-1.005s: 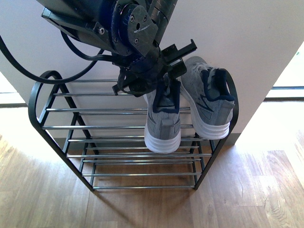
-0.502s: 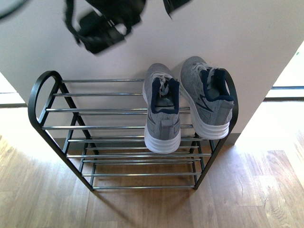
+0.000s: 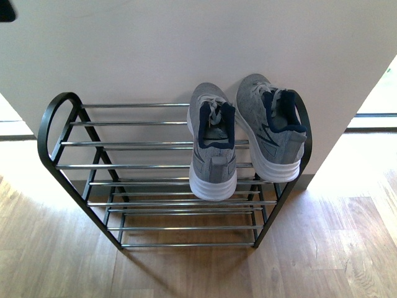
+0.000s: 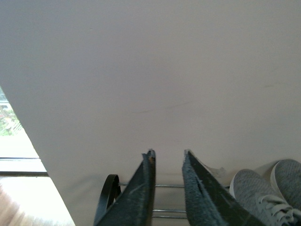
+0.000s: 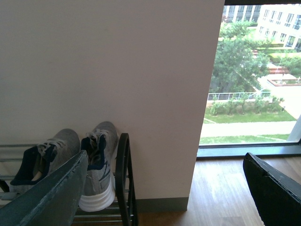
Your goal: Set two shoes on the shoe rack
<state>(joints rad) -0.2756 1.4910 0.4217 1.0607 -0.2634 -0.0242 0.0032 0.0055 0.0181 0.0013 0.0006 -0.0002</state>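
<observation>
**Operator:** Since half a second ago my left arm has lifted out of the front view. Only a dark scrap (image 3: 6, 9) remains in the upper corner, too little to identify. Both sneakers have stayed where they were.

**Trainee:** Where do the shoes sit?

**Operator:** On the top tier of the shoe rack (image 3: 59, 133), at its right end. The inner sneaker (image 3: 212, 146) has its heel toward me, and the white heel overhangs the front bars. The outer sneaker (image 3: 271, 127) is just beside it, against the rounded end frame. It is canted so that its dark side mark shows. Whether the two touch, I cannot tell.

**Trainee:** And the grippers?

**Operator:** Neither appears in the front view. In the left wrist view, the left gripper (image 4: 168, 155) has its fingers a narrow gap apart with nothing between them, pointing at the white wall (image 4: 150, 70). The finger roots are cut off by the frame edge, and only the toes of the sneakers show at one corner. In the right wrist view, the right gripper (image 5: 164, 157) is spread wide and holds nothing. Just one finger edge shows in each lower corner. The near finger hides part of the inner sneaker and the lower bars. A window (image 5: 254, 75) beside the wall shows trees and buildings.
</observation>
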